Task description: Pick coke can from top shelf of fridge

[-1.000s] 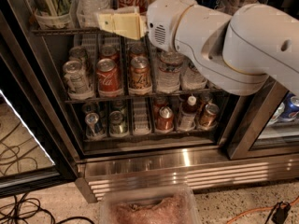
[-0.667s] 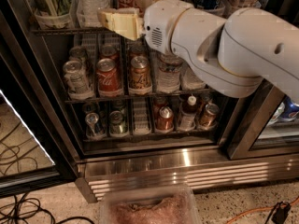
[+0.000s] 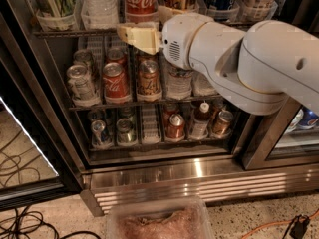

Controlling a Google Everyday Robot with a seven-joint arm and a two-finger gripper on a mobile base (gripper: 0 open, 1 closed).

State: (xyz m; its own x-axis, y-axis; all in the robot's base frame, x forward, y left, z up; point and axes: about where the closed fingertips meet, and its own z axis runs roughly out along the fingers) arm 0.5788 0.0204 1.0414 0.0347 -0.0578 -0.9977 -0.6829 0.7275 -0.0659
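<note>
The coke can (image 3: 141,1), red with white script, stands on the top shelf (image 3: 70,33) of the fridge (image 3: 199,169), its top cut off by the upper edge of the view. My gripper (image 3: 135,37), cream-coloured on a big white arm (image 3: 239,59), sits right in front of the shelf's front rail, just below the can's base and close to it. It holds nothing that I can see.
Clear water bottles (image 3: 99,4) and a tub of green items (image 3: 55,4) flank the can. The middle rack holds another red can (image 3: 115,81) and a brown-gold can (image 3: 149,78). A clear plastic bin (image 3: 159,222) and cables (image 3: 20,218) lie on the floor.
My gripper has shifted a little right and down along the top shelf's rail, and now sits under the coke can. The cans and bottles have not moved.
</note>
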